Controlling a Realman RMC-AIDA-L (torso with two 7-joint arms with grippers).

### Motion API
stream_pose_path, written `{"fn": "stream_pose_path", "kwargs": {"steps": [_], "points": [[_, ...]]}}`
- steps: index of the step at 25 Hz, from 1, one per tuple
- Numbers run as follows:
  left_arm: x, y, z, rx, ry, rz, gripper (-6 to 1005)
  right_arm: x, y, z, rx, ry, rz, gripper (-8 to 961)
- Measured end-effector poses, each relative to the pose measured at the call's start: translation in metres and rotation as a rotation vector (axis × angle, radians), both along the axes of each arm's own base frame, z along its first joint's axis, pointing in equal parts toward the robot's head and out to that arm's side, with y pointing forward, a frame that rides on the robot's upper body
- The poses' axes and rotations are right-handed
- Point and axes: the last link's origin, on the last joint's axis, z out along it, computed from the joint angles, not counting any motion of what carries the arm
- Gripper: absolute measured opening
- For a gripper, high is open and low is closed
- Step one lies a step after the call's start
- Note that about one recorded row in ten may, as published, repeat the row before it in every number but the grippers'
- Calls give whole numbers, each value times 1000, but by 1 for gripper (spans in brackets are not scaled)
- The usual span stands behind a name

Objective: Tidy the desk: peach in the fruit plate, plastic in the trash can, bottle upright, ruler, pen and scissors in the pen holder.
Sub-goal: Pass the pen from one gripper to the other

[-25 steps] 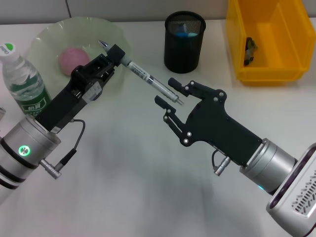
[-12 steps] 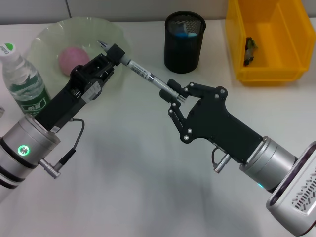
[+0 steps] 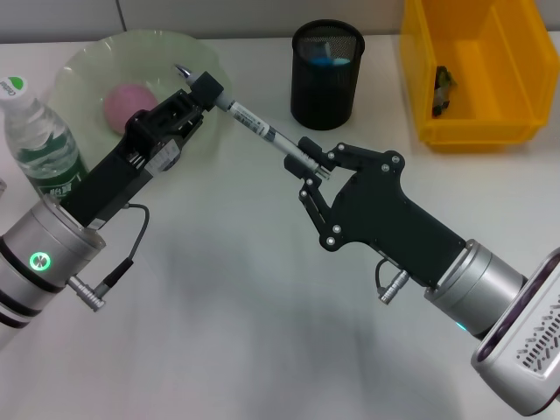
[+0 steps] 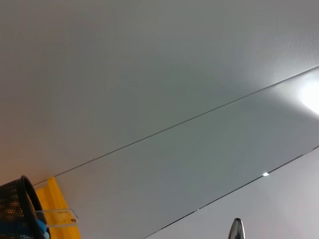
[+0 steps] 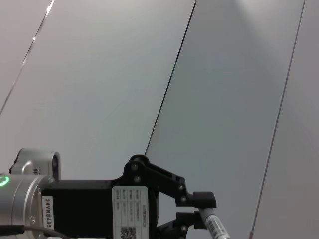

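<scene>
While gripped, pen (image 3: 260, 132) slants diagonally.

Your head cam looks down on the desk (image 3: 219, 350) from close above. Both wrist cams tilt up at wall panels. Left wrist shares the pen holder (image 4: 17, 211); right wrist shares the left gripper (image 5: 199, 211).

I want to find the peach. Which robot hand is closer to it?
Left. The left gripper holds the pen just beside the peach in the fruit plate; the right gripper grips the pen's other end, farther off.
</scene>
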Motion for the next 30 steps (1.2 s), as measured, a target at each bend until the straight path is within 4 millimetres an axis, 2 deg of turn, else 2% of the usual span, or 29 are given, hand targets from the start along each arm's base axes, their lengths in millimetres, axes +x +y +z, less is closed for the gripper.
{"fn": "stream_pose_path", "kwargs": {"steps": [7,13,18,28,30], "points": [[0,0,-1,-6,6,-4,129,-1,-1,-1,-5,-2,8,136],[-1,1,-1,-5,8,6,355,-1,-1,-1,-6,-2,10,136],[-3,1,-1,-6,8,22,603,-1,-1,-1,-6,-2,9,138],[-4,1,-1,-4,7,28,783,0,-2,-1,-6,-3,9,140],[-4,1,-1,-3,7,28,783,-1,-1,-1,-6,-3,10,140]]}}
